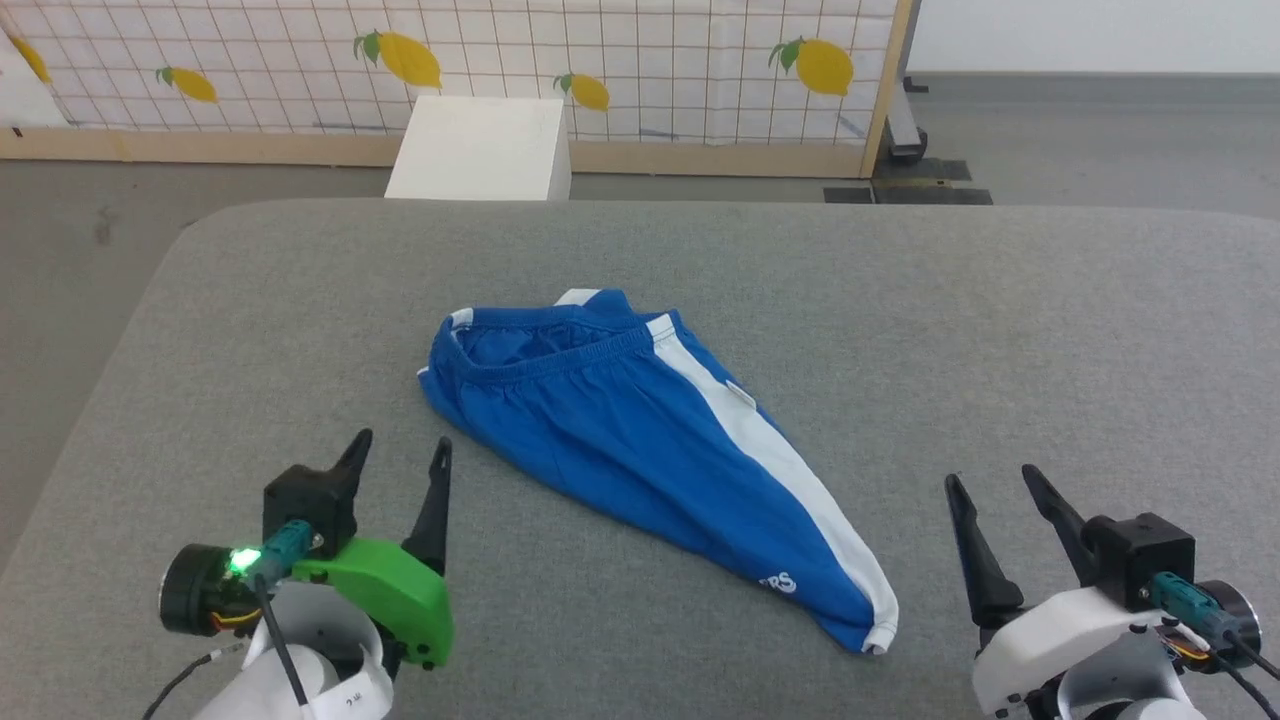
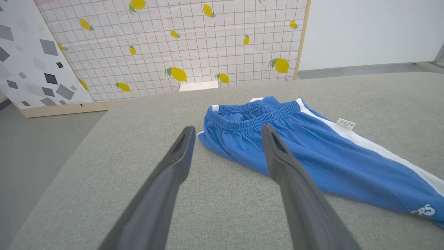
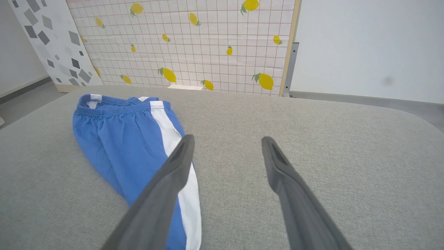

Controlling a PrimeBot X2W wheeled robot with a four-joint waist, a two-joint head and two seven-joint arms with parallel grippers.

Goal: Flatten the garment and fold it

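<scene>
Nearest, the left tool (image 1: 403, 440) and right tool (image 1: 989, 476) hover spread and empty over the grey counter (image 1: 1000, 320), flanking the garment (image 1: 620, 430) lying bunched aslant between them, so flattening seems unstarted and likely calls for pinching waistband (image 1: 560, 355) and leg hem (image 1: 878, 640).

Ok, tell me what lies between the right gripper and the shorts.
Only bare grey cushion separates the right gripper from the shorts, as the head view shows.

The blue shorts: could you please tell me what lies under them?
The shorts lie on the grey cushioned surface, which shows all around them. Anything directly beneath the fabric is covered, so I cannot tell.
</scene>
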